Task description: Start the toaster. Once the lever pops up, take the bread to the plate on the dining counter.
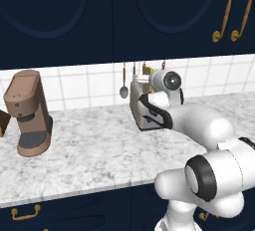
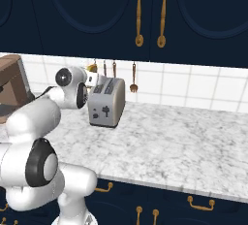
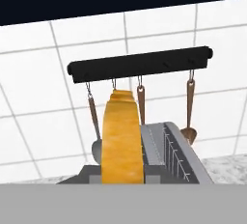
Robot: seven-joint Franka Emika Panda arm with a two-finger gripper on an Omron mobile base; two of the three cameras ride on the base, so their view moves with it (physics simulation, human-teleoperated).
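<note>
- Bread is held edge-on in the gripper, out of the toaster, just before the hand camera; removal step seems underway
- Gripper jaws: closed on the bread; next, carry the bread away from the toaster

The arm hides much of the toaster in the left base view. The gripper is tucked behind the wrist, so its fingers can't be made out. The bottom of the bread is cut off in the hand view.
</note>
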